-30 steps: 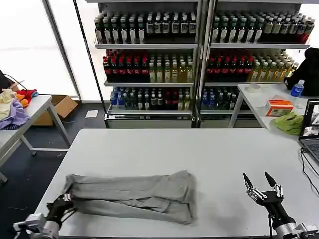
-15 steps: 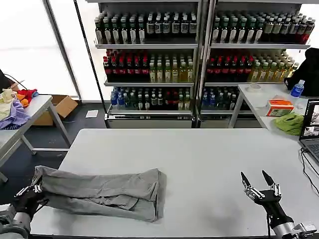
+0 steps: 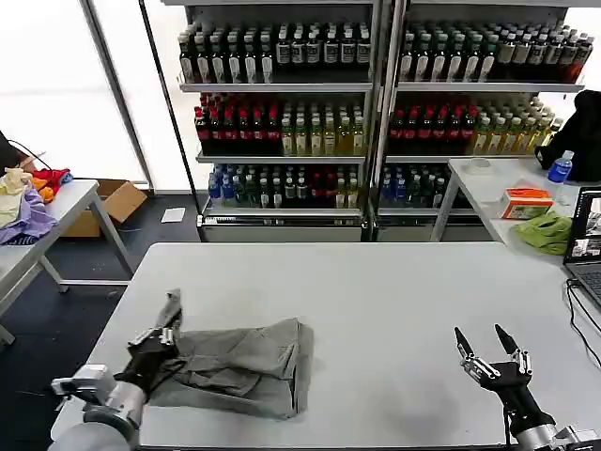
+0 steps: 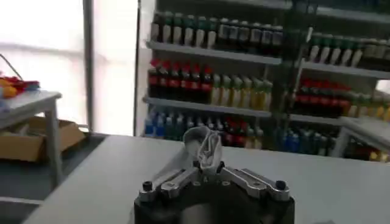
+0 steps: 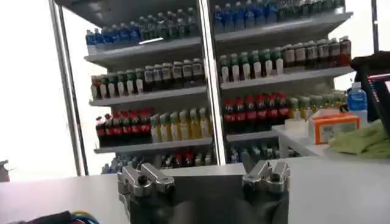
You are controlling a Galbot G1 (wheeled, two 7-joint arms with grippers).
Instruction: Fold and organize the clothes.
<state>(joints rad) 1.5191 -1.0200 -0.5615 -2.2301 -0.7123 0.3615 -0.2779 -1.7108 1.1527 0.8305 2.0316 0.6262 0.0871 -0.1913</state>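
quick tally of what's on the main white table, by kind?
Grey garment, held by the left gripper: 1
Right gripper, fingers open, hovering over the table: 1
Total: 2

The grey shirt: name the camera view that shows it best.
The head view. There the grey shirt lies bunched on the table, with the left gripper shut on its raised end. The left wrist view shows just a pinched tuft of cloth between the fingers. The right wrist view looks toward the shelves.
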